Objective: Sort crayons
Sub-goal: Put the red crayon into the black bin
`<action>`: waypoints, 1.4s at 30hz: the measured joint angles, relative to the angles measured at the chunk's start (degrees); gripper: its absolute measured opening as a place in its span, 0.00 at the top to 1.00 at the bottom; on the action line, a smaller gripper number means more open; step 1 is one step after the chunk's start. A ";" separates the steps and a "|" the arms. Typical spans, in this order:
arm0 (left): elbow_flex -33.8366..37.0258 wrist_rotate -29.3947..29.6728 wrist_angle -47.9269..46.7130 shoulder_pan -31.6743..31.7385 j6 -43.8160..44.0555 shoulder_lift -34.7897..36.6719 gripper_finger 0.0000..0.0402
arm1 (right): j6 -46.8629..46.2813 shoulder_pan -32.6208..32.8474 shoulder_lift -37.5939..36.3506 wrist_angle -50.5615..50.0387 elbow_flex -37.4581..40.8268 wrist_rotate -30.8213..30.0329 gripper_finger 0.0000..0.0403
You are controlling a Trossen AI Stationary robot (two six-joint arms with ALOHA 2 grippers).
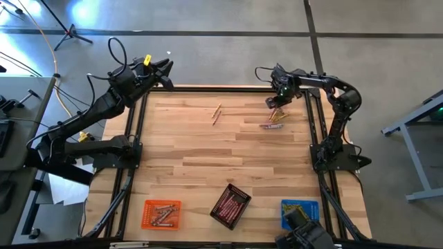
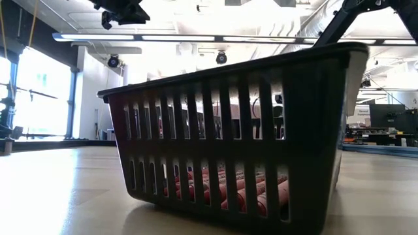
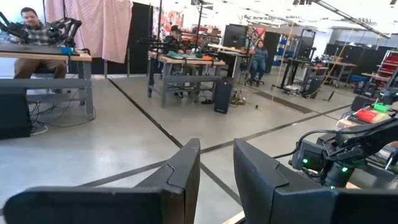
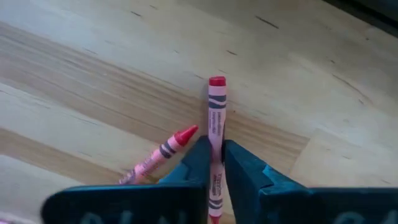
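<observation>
My left gripper point(image 1: 166, 69) is waiting with its fingers parted at the far left corner of the table point(image 1: 208, 159), holding nothing. My right gripper point(image 4: 216, 163) is clamping a red crayon point(image 4: 216, 118) at the far right of the table, with a second red crayon point(image 4: 163, 151) lying just beside it and a few more crayons point(image 1: 217, 114) lying loose nearby. I judge this as the pick-up step; the next move calls for lifting the crayon clear and carrying it to the black tray point(image 1: 230, 205), which is already holding red crayons.

Bare table point(image 1: 208, 155) lies open mid-way; three trays point(image 1: 230, 205) line the near edge, loose crayons point(image 1: 217, 114) far side
</observation>
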State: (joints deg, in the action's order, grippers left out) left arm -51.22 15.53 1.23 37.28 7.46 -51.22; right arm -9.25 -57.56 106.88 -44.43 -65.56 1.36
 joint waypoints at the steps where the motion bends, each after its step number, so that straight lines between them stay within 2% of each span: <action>1: 0.00 -0.02 0.00 0.00 0.00 0.00 0.79 | -0.23 0.00 0.08 -0.38 -0.43 -0.12 0.96; 6: 0.00 -0.63 -0.02 -0.02 0.04 0.05 0.79 | -0.16 -0.20 0.19 -1.56 -4.98 -1.29 0.96; 11: 0.00 -0.65 -0.09 -0.17 0.91 0.23 0.79 | -0.81 0.06 0.19 -10.93 -13.38 -0.31 0.96; 14: 0.00 -1.05 -0.10 -0.17 1.50 0.60 0.79 | -1.30 1.32 0.16 -19.56 -19.28 2.63 0.98; 16: 0.00 -2.14 -0.07 -0.15 1.49 0.92 0.79 | -1.22 3.68 0.13 -24.17 -22.84 6.73 0.99; 20: -0.02 -4.09 -0.11 -0.17 1.46 1.52 0.79 | 0.08 12.15 -0.03 -31.81 -28.42 12.54 0.98; 27: 0.00 -8.17 -0.13 -0.15 0.81 2.89 0.79 | -4.61 32.03 -0.45 -37.67 -34.60 12.56 0.97; 31: 0.00 -12.99 -0.41 -0.16 -2.09 3.66 0.79 | -11.65 42.82 -0.45 -37.11 -34.62 12.38 0.97; 36: 0.00 -18.35 -0.57 -0.15 -0.01 3.69 0.79 | -19.15 54.33 -0.47 -34.17 -31.44 12.60 0.97; 42: 0.00 -21.31 -0.52 -0.17 5.16 3.67 0.79 | -26.35 61.97 -0.47 -25.22 -28.43 16.51 0.97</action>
State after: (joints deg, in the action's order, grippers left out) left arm -51.22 -5.78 0.71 37.10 12.63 -47.55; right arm -35.59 4.41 106.41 -69.65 -93.99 17.87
